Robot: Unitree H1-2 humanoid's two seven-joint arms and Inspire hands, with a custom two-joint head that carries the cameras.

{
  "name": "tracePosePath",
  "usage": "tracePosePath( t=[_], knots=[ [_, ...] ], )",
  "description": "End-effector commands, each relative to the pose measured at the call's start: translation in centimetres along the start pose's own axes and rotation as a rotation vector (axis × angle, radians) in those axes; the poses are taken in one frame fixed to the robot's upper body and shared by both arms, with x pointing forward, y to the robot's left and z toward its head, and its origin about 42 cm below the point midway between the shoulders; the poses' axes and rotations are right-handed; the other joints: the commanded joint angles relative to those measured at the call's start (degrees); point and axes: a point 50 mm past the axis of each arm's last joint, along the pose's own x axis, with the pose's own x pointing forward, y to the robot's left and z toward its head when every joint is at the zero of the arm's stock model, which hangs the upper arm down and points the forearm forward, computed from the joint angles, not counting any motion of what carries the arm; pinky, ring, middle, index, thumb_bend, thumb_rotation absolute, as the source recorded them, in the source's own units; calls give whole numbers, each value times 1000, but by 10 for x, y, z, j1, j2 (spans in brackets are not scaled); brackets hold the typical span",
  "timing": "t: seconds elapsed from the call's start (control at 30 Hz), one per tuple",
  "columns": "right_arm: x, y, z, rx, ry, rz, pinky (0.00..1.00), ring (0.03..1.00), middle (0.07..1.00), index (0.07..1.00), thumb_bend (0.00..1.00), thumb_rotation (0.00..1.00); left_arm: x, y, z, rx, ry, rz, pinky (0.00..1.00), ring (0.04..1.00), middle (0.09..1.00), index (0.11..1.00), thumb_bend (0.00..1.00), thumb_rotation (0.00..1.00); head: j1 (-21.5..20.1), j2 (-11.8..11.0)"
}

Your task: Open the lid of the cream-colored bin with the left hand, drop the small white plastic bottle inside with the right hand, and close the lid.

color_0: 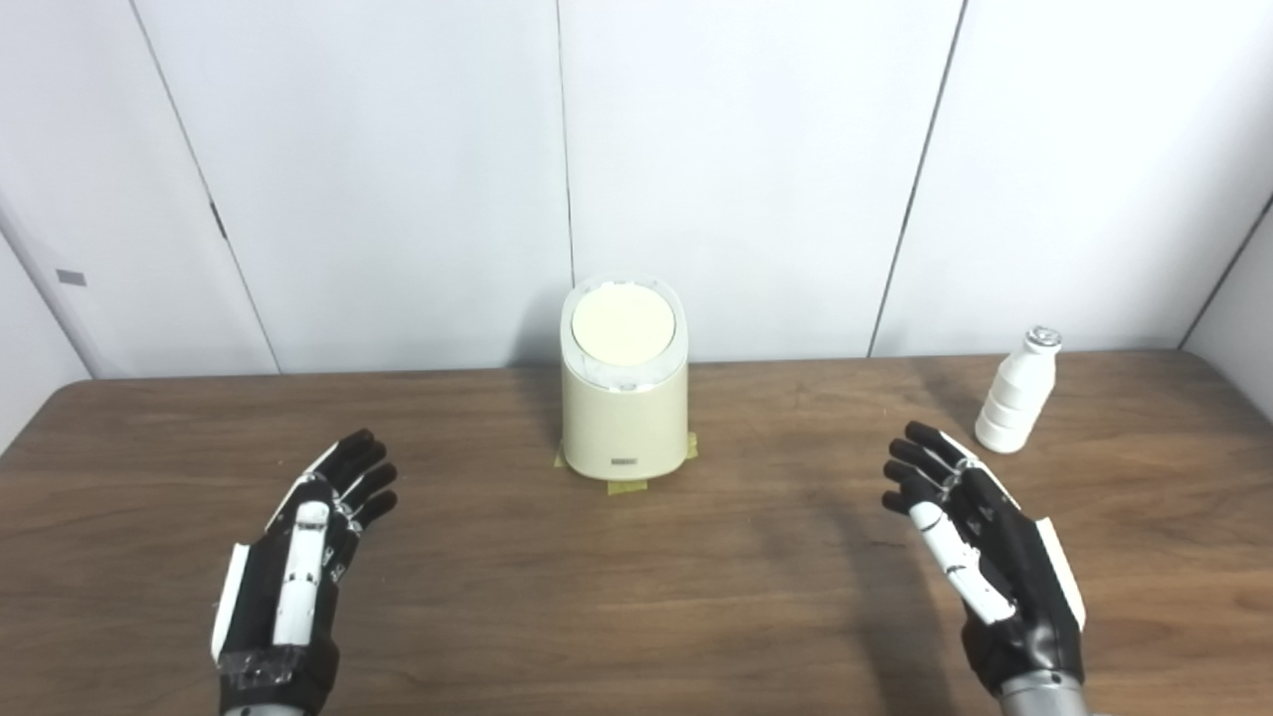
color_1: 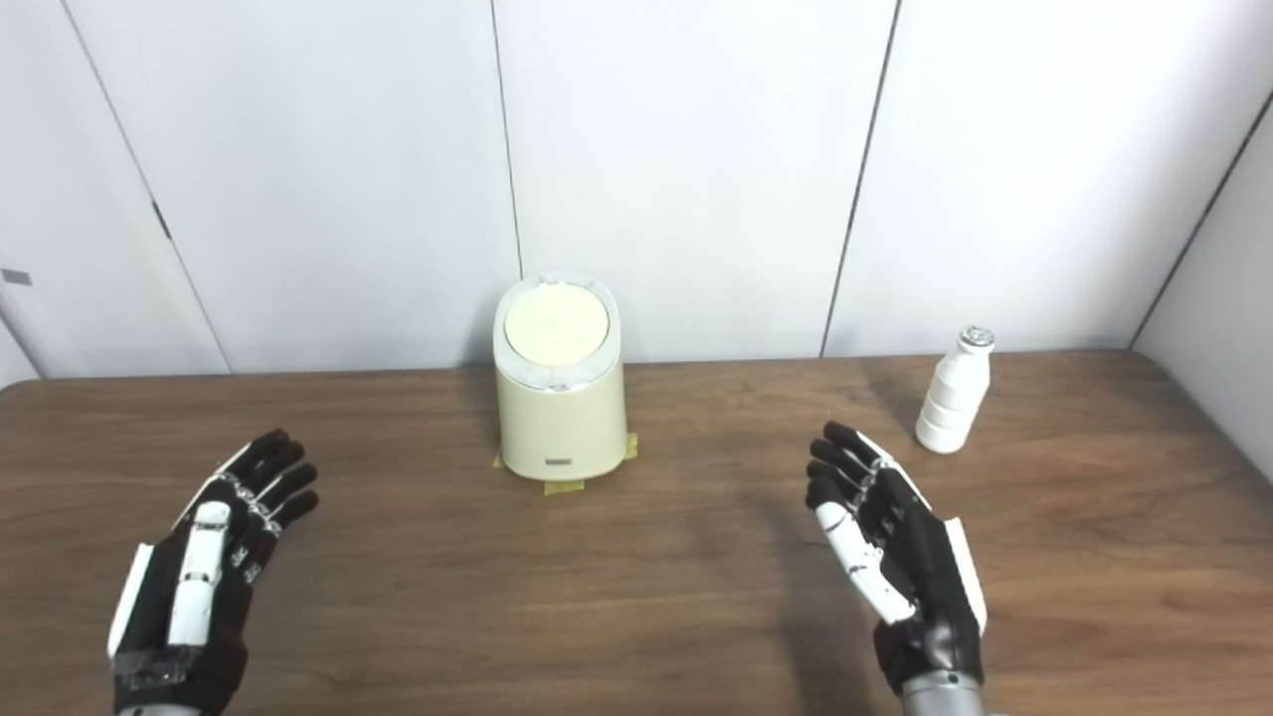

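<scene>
left hand (color_0: 298,557): well above the near-left of the bench, fingers spread and straight, holding nothing — well apart from the bin.
right hand (color_0: 980,542): mirrors it on the near-right, fingers apart, empty; the bottle stands well beyond its fingertips and to the right.
bottle (color_0: 1016,393): small, white, ribbed, capped, upright on the bench at the far right; untouched.
bin (color_0: 624,398): cream, upright at the far middle of the bench, on yellowish tape (color_0: 625,485) that shows at its base.
lid (color_0: 624,323): round, lying flat in the bin's top — shut.
progress: by my reading nothing is done yet; opening the lid, picking and dropping the bottle, and closing all remain.
bench (color_0: 636,597): dark wood grain, rounded far corners.
room: plain white wall panels (color_0: 746,149) with thin dark seams right behind the bench.
</scene>
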Motion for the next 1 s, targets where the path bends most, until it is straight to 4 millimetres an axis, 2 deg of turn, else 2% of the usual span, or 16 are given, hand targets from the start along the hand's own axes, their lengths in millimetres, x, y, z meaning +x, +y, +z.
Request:
tracePosePath(
  t=[0.0,0.5,0.6,0.67,0.77,0.83,0.97],
  knots=[
    [1,2,7,12,-56,-6,727,791,789,780,207,444,-23,-3,-5,-14,28,24,833,838,853,850,230,809,-1,0],
    [2,1,5,8,-57,2,728,792,791,782,201,443,-22,-4,-5,-5,17,11,832,840,855,848,232,819,1,-7],
    [3,0,4,1,-58,-4,722,787,787,779,195,425,-20,-5,-3,30,-11,-2,844,840,853,838,351,898,2,-9],
    [3,0,4,1,-61,-1,725,789,788,781,190,415,-18,-5,0,56,-36,-19,868,856,862,843,482,959,2,-9],
    [4,0,4,12,-57,8,729,794,793,785,190,414,-12,-6,7,112,-97,-36,856,861,858,840,583,995,2,-11],
    [5,1,4,12,-57,11,728,795,796,788,189,414,-5,-8,16,129,-124,-39,844,849,847,826,634,961,4,-12],
    [4,4,3,9,-54,14,722,791,790,781,190,406,23,-15,40,184,-198,-39,815,841,841,822,550,803,-2,-15]
  ],
)
